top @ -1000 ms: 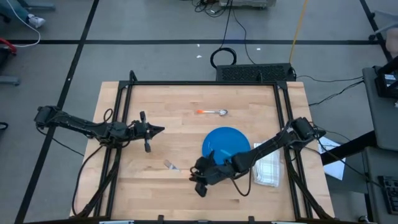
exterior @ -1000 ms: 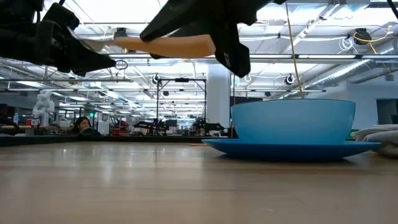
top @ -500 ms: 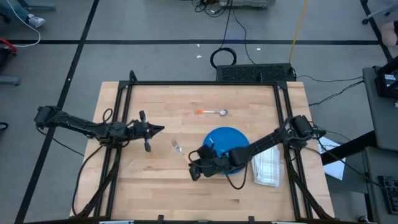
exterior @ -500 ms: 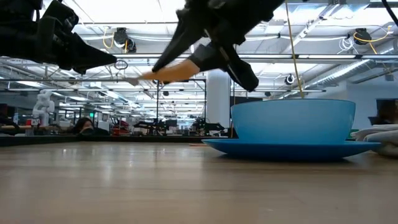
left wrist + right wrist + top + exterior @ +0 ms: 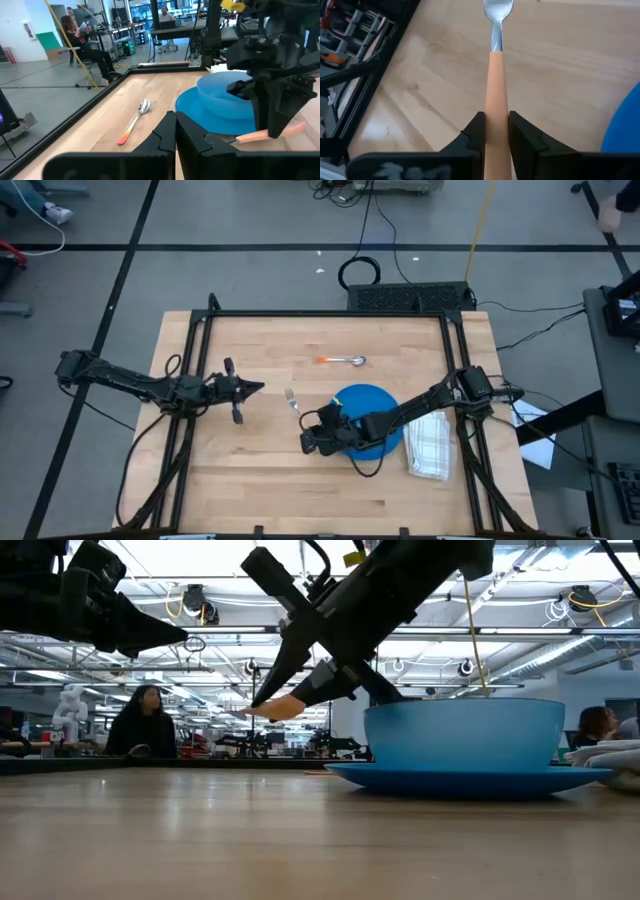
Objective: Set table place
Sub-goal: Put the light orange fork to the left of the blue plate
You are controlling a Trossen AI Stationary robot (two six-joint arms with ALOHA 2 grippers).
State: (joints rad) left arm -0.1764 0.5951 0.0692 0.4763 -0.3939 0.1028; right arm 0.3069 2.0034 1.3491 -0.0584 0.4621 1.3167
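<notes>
Beside the blue plate (image 5: 372, 402) I have the right gripper (image 5: 312, 440) clamped on the fork (image 5: 496, 65), tines pointing away over bare table (image 5: 250, 480).

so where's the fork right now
The fork is clamped in the right gripper, held above the table just left of the blue plate in the high view.

The right gripper (image 5: 318, 435) hides part of the round blue plate (image 5: 385, 402). The orange-handled fork (image 5: 495, 75) is cut off at the right wrist picture's top.
</notes>
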